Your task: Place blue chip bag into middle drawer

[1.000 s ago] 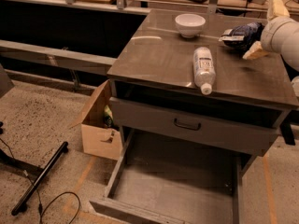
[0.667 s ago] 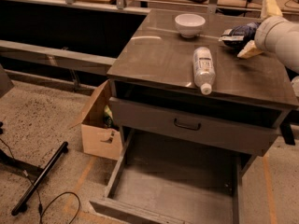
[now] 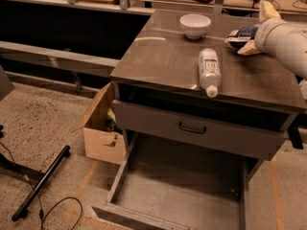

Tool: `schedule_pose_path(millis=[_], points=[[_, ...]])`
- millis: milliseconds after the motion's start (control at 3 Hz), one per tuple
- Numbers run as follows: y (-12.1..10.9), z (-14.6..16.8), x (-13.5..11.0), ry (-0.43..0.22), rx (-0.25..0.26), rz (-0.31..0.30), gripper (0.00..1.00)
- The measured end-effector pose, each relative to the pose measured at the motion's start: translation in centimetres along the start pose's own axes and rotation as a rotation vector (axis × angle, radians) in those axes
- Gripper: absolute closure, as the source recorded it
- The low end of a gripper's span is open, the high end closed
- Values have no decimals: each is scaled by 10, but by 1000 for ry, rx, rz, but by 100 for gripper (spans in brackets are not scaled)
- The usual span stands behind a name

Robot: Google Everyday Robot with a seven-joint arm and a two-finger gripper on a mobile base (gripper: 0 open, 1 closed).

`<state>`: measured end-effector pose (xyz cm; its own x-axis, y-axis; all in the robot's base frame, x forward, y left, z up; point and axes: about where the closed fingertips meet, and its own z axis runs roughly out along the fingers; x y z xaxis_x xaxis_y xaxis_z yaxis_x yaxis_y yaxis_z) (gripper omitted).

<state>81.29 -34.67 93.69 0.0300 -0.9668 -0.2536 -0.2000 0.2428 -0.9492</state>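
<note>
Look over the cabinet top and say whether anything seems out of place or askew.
The clear plastic bottle lies on its side on the cabinet top, its cap close to the front edge, where it might roll off. The white bowl stands upright and nothing looks spilled. The gripper is at the blue chip bag, rear right.

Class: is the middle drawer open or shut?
Open: the middle drawer is pulled out, its bare floor showing. The gripper is up at the blue chip bag on the cabinet top.
</note>
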Motion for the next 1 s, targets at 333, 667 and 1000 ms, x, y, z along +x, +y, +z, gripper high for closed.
schedule_pose_path(millis=[333,667,1000], points=[[4,7,-3,-18,3,4,30],[10,11,-7,-39,-5,10,53],[15,15,-14,-65,-14,18,77]])
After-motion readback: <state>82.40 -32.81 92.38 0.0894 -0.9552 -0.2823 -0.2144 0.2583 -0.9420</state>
